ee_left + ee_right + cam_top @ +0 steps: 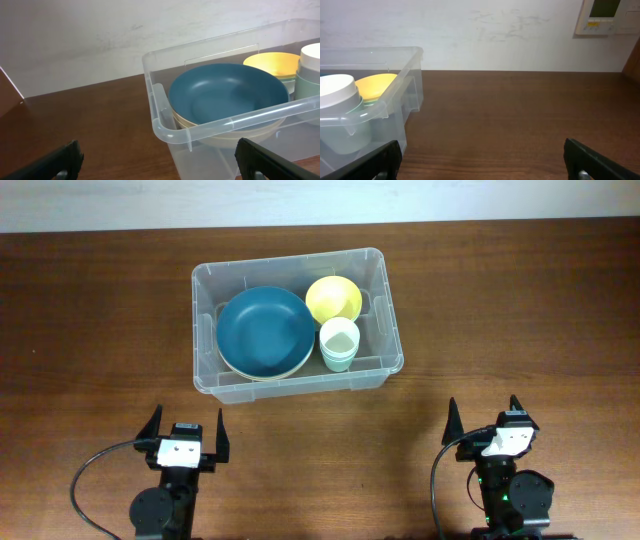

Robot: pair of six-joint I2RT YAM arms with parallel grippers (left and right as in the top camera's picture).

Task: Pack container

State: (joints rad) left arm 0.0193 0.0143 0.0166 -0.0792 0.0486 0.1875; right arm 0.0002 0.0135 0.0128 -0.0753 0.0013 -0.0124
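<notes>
My left end effector (188,418) and right end effector (483,407) are open, empty. Container (300,383) ahead of both, well apart; blue bowl (262,330), yellow bowl (333,297), cup (339,340) inside.

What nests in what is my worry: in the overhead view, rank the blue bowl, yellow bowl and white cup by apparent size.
1. blue bowl
2. yellow bowl
3. white cup
No close calls.

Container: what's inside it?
A blue bowl stacked on a cream bowl, a yellow bowl, and a white cup nested in a green cup. The bowls cover most of the container floor, so anything beneath them cannot be seen.
</notes>
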